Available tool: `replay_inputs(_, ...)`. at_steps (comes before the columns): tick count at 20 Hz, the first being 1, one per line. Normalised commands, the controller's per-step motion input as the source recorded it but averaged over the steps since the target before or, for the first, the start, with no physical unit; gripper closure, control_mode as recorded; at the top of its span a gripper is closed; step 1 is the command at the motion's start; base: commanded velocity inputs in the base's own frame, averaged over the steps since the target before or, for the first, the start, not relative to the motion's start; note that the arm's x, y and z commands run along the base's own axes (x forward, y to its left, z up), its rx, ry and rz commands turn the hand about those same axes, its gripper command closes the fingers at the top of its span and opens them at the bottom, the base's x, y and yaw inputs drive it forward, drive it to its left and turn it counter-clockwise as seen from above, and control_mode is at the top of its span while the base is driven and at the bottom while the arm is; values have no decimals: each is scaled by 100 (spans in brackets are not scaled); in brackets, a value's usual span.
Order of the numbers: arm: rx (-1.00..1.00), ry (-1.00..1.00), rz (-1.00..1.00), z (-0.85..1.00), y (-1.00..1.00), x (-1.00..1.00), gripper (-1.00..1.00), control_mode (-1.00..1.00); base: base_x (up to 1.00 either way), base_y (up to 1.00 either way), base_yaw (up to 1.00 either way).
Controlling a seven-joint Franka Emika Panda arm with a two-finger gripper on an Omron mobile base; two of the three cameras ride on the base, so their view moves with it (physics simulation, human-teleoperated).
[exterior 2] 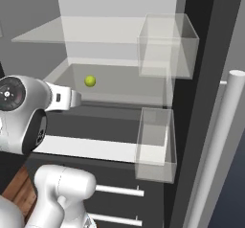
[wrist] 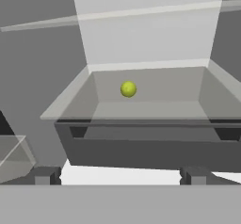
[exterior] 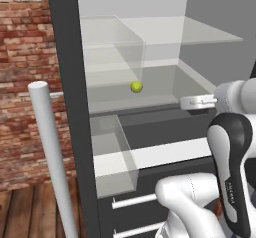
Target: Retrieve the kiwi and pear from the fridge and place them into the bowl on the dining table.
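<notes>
Fridge (exterior: 70,82) open; pear (exterior: 136,87) on glass shelf (exterior: 165,84); white arm (exterior: 230,132) at right.

The arm (exterior: 227,147) is glossy white with rounded shells, joined by dark grey to black bands at the joints. One joint cap (exterior 2: 10,94) is a black disc with a fine ring pattern. Behind the fingers (wrist: 43,176), two small dark grey blocks, the wrist is a white cylinder.

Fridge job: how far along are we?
Done: the fridge stands open. In hand: the open gripper faces the pear, which sits on a glass shelf, not yet grasped. Left: grab the pear, get the kiwi, carry both to the bowl.
</notes>
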Motion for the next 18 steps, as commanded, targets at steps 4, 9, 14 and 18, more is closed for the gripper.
replay_inputs(4, -4, -1, 0, -8, 0, 18, -100, -100, 0, 0, 0)
replay_inputs(9, -7, 0, 0, -6, 0, 26, -100, -100, 0, 0, 0)
replay_inputs(14, -2, 0, 0, 0, -4, 26, -100, -100, 0, 0, 0)
replay_inputs(18, 0, 0, 1, -1, 0, 12, -100, -100, 0, 0, 0)
